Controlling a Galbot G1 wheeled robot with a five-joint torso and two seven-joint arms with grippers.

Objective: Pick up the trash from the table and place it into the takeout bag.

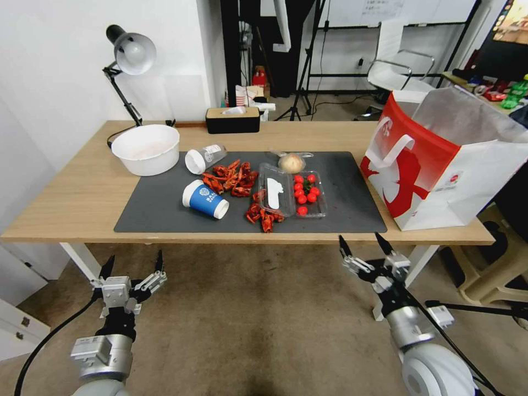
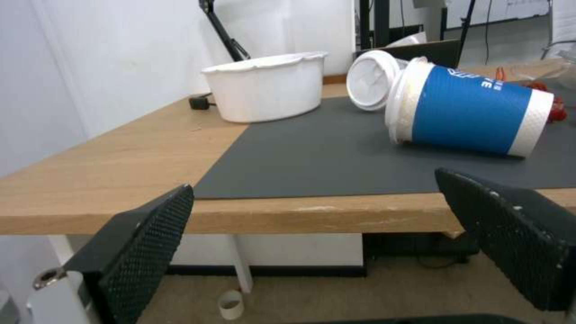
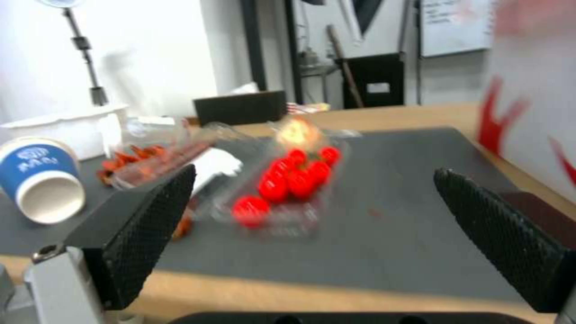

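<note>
Lying on its side on the dark grey mat (image 1: 165,203), the blue paper cup (image 1: 205,199) sits ahead of our left tool (image 1: 132,265), its long axis running across our reach with the base toward the centre. Both that and the right tool (image 1: 363,243) hang wide and empty in front of the desk (image 1: 66,192) edge. The takeout bag (image 1: 440,165) stands on the right end, nearer the right arm, lamp (image 1: 129,55) and white bowl (image 1: 146,148) at the far left.

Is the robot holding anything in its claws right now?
No. The left gripper and the right gripper are both open and empty, short of the long light-wood table.
</note>
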